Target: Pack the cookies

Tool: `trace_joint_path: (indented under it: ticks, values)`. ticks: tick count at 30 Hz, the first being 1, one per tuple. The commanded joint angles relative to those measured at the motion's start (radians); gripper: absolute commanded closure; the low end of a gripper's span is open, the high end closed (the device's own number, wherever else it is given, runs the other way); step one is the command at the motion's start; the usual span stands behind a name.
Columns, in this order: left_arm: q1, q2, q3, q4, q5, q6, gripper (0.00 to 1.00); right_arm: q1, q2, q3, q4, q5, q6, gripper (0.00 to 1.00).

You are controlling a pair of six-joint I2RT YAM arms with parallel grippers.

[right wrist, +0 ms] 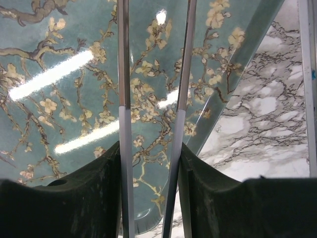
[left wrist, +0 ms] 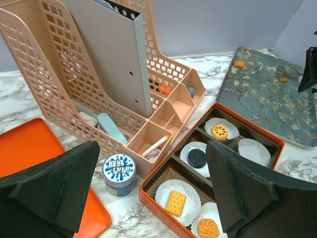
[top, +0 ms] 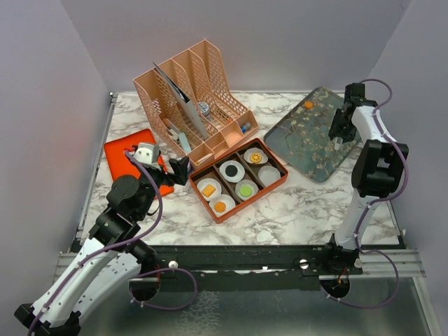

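Observation:
An orange box (top: 274, 183) holds six white paper cups. Five hold cookies: an orange round (top: 255, 157), a black round (top: 231, 169), a green round (top: 246, 190), a yellow-orange square (top: 208, 190) and an orange round (top: 220, 206). One cup (top: 269, 175) is empty. Another orange cookie (top: 308, 104) lies on the teal floral tray (top: 301, 140). My right gripper (top: 337, 133) is shut on metal tongs (right wrist: 124, 124) above the tray. In the left wrist view an orange cookie (left wrist: 282, 78) sits at the tongs' tips. My left gripper (top: 183, 170) is open and empty beside the box's left end.
A peach mesh file organizer (top: 189, 91) stands behind the box. A flat orange lid (top: 122, 157) lies at the left. A round blue-and-white tin (left wrist: 119, 171) stands between the lid and the box. Grey walls enclose the marble table (top: 294, 210).

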Motion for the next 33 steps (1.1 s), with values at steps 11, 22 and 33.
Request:
trace_joint_path:
  ticks: [11, 22, 33]
  values:
    - [-0.004, -0.007, -0.008, 0.02, 0.017, -0.003, 0.01, -0.006, -0.071, -0.042, -0.01, -0.077, -0.01, 0.77]
    - [-0.004, -0.015, -0.008, 0.021, 0.017, -0.003, 0.01, 0.015, -0.262, -0.21, 0.019, -0.154, 0.004, 0.83]
    - [-0.004, -0.016, -0.008, 0.021, 0.011, -0.003, 0.01, 0.124, -0.395, -0.312, -0.003, -0.17, 0.026, 0.87]
